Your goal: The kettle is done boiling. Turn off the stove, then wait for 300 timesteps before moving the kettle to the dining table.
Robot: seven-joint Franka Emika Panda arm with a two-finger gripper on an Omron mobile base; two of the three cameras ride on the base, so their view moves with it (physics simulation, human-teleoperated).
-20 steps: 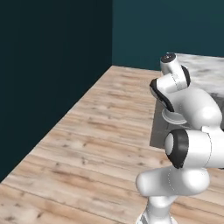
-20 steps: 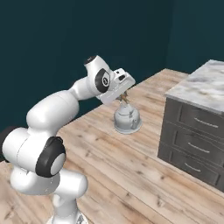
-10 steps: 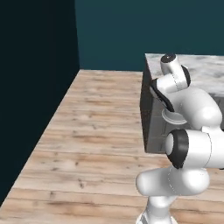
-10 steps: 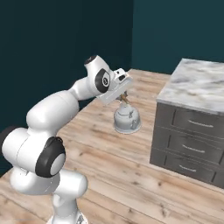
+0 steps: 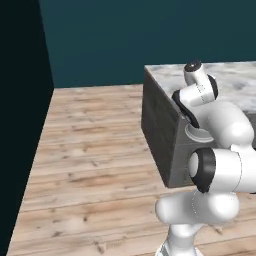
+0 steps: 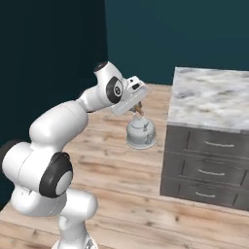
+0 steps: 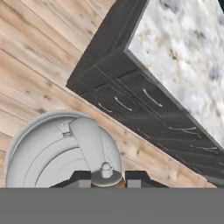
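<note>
The white robot arm with dark joints reaches forward over the wooden plank floor (image 6: 121,194), and its two-finger gripper (image 6: 138,110) points down at the small light-grey round kettle (image 6: 141,134) with the wide circular base. In the right base view the kettle hangs directly under the gripper, above the floor boards, just beside the front corner of the marble counter (image 6: 209,97) that lies over dark-grey drawer cabinets (image 6: 206,170). In the hand view the kettle (image 7: 57,153) is seen from above: its flat grey handle runs across the lid toward the two dark finger tips (image 7: 135,177), and the end of the handle with a small knob sits between them. The jaws are closed on this end of the handle, so the gripper (image 7: 107,178) holds the kettle. The exact place where the fingers touch is partly cut by the bottom of the view, so I think the contact is on the brownish part under the knob, but this is not fully clear. In the same view the counter (image 7: 183,57) stands near the kettle, apart from it, and thin light handles show on the drawer fronts (image 7: 144,109). In the left base view only a pale rim of the kettle (image 5: 196,133) shows behind the arm, in front of the grey drawer front of the counter (image 5: 160,130). A dark teal wall (image 5: 140,40) closes the room behind.
</note>
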